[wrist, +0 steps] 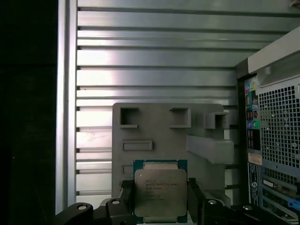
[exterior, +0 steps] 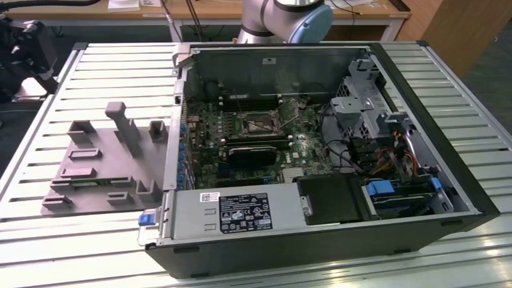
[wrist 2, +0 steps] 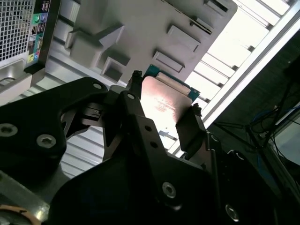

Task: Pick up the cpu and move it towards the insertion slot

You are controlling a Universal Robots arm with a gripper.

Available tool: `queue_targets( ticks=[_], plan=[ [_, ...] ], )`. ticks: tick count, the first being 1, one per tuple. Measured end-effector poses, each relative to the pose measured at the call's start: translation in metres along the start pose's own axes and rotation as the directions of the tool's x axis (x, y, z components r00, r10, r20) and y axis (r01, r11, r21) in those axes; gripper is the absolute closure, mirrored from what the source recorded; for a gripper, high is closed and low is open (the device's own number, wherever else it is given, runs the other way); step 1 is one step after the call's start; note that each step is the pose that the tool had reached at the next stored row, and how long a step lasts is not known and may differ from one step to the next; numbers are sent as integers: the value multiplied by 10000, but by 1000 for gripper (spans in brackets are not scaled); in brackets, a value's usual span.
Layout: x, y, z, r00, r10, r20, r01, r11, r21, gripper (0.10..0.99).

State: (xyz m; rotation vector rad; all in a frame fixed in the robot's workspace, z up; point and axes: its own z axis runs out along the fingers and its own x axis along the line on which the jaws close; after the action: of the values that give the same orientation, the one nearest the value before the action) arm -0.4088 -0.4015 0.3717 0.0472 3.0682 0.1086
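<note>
The cpu (wrist: 160, 192), a square chip with a silvery top and a thin green rim, sits between the two black fingers (wrist: 125, 197) of my gripper (wrist: 160, 200). The gripper is shut on the cpu, gripping two opposite edges. In the second wrist view the cpu (wrist 2: 165, 105) shows its shiny face between the same fingers (wrist 2: 132, 101). It hangs well above the grey plastic fixture (wrist: 159, 133) on the slatted table. The insertion slot (exterior: 258, 123), a square socket with a metal frame and dark centre, lies on the green board inside the open computer case.
The open computer case (exterior: 320, 240) stands on the slatted metal table (exterior: 48, 240), with the grey fixture (exterior: 96, 174) at the exterior view's left. A black module (exterior: 252, 155) lies just below the slot. Cables and a drive cage (exterior: 376, 120) fill the case's right side. The arm's base (exterior: 284, 18) is behind the case.
</note>
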Motion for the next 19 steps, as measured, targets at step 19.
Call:
queue_targets(
  ticks=[19],
  plan=[
    [-789, 23, 58, 10000, 1, -2, -1, 10000, -1, 545]
  ],
)
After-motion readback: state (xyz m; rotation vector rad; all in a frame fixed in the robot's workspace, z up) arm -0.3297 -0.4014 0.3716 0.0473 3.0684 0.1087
